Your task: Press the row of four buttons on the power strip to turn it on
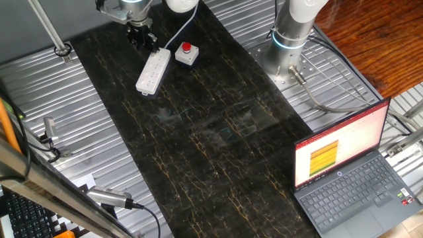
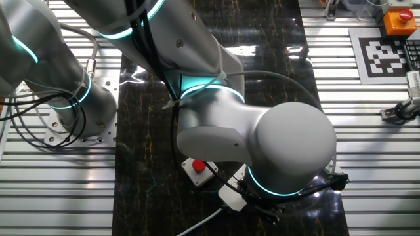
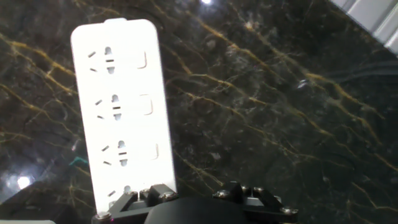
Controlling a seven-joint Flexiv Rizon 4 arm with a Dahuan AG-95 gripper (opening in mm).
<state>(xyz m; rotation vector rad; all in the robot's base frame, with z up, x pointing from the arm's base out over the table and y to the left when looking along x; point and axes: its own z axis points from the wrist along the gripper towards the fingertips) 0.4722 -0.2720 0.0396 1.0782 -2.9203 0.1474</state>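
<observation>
Near the far end of the black marbled mat [image 1: 218, 132], I have the gripper [image 1: 141, 36] hanging over the cable end of the power strip [image 1: 153, 71]. In the fixed view over the laptop, the strip lies at about 11 o'clock from the mat's middle, slanting from 1 o'clock down to 7. The small box with the red button [image 1: 186, 54] sits just beside its cable end, at 2 o'clock from the strip.

In the hand view the strip [image 3: 122, 112] runs from 12 o'clock toward 6, with the square buttons [image 3: 142, 59] in a line along its right edge, each beside a socket. I can count three clearly; the fourth is hidden behind the gripper hardware [image 3: 193, 202] at the bottom. The jaws stand partly open: the fingers show in the fixed view over the laptop.

My worry is aim. The buttons hug the strip's right edge, so a press that lands slightly to 3 o'clock would slide off onto the mat, and one to 9 o'clock would jab a socket. The strip looks light and loose, so an off-centre push could skate or twist it. The red-button box is close enough that I judge a careless descent might trip it.

Open mat stretches toward 5 o'clock, right up to the laptop [image 1: 353, 175]. In the other fixed view the arm's wrist [image 2: 289, 151] hides most of the strip.
</observation>
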